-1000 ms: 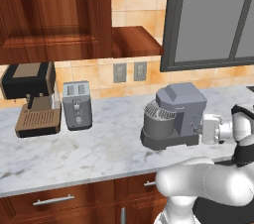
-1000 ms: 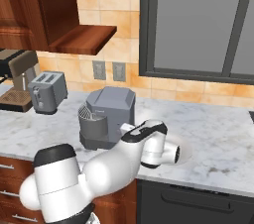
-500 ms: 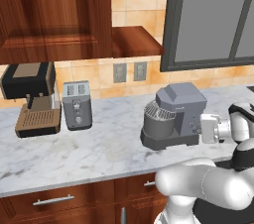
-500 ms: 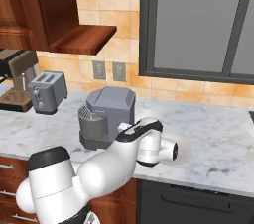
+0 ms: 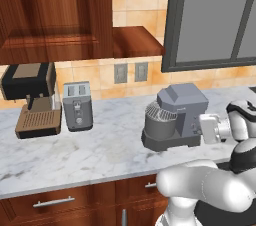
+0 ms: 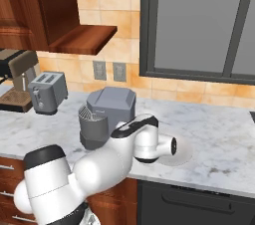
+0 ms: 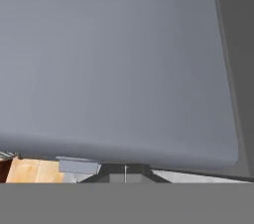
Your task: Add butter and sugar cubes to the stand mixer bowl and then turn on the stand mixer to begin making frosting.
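Marble tabletop (image 5: 75, 155) is seen carrying the stand mixer (image 5: 176, 115), which stands right of the silver toaster (image 5: 77, 105) and the black-and-brown coffee machine (image 5: 32, 99). The stand mixer bowl (image 5: 157, 126) is seated on the mixer's base under the head, with the whisk above it; its contents cannot be made out. The white arm is bent across the front of the tabletop, and its hand is held close against the mixer's right side in the left base view. In the hand view, the slate-grey body of the mixer (image 7: 119, 64) is seen very near, and the fingers (image 7: 125, 173) are drawn fully together at the bottom edge, with nothing gripped between them. Whether the tips are touching the mixer cannot be told.
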Robot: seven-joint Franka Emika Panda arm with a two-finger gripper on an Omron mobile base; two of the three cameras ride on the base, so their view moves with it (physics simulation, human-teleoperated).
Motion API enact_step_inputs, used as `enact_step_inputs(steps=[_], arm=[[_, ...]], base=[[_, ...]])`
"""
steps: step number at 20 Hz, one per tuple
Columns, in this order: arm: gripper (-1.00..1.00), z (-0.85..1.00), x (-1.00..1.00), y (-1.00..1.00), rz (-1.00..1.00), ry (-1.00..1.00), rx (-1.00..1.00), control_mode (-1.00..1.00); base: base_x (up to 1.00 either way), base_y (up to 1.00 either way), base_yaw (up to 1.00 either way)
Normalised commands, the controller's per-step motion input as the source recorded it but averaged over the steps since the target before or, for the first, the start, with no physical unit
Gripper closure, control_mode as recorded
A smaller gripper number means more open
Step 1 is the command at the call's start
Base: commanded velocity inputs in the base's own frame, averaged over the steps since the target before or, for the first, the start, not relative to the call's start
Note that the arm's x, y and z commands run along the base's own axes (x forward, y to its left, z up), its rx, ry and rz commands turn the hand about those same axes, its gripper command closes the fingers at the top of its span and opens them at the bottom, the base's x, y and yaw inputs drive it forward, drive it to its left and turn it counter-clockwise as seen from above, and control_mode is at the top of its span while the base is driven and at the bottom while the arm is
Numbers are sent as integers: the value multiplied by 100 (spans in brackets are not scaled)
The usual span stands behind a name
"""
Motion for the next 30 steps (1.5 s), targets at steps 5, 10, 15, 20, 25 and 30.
enact_step_inputs(steps=[5, 10, 15, 20, 25, 30], arm=[[100, 46, 37, 100, 0, 8, 5, -100], [100, 38, 27, 100, 0, 7, 4, -100], [100, 43, 16, 100, 0, 5, 2, -100], [100, 55, 5, 100, 0, 1, 1, -100], [100, 68, 3, 100, 0, 0, 1, -100], [100, 83, 24, 100, -1, -3, 1, -100]], base=[[0, 0, 0], [0, 0, 0], [0, 0, 0], [0, 0, 0], [0, 0, 0], [0, 0, 0]])
